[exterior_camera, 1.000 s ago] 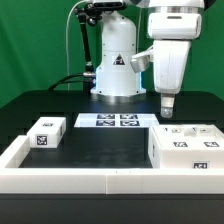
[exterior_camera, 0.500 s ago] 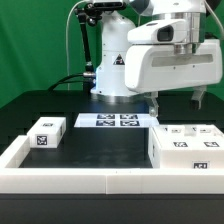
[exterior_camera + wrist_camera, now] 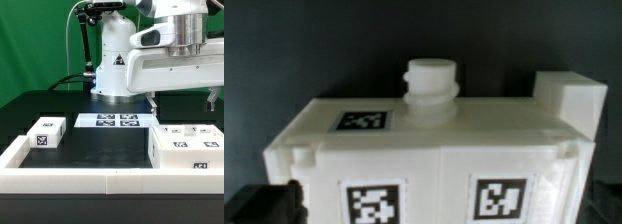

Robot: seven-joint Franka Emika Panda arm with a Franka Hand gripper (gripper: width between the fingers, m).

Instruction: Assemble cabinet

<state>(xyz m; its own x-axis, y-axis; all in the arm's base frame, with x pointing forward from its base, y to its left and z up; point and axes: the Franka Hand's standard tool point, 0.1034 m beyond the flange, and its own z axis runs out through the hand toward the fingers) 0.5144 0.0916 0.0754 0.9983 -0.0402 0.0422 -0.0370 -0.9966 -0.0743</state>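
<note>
Exterior view, and the cabinet body (image 3: 188, 152) sits on the table (image 3: 100, 150) at the exterior view's right, tags on its top and front, close to the low rim (image 3: 90, 180). Well apart, over at the exterior view's left, there's a small block (image 3: 43, 133) with tags of its own. Between them, farther back, lies the marker board (image 3: 118, 121). Above the body hovers the gripper (image 3: 182, 99), broadside on, jaws spread wide and nothing in them. Wrist view: the body fills the frame, a round peg (image 3: 432, 80) sticking out of its far side, a square block (image 3: 573, 92) near it at one corner.
</note>
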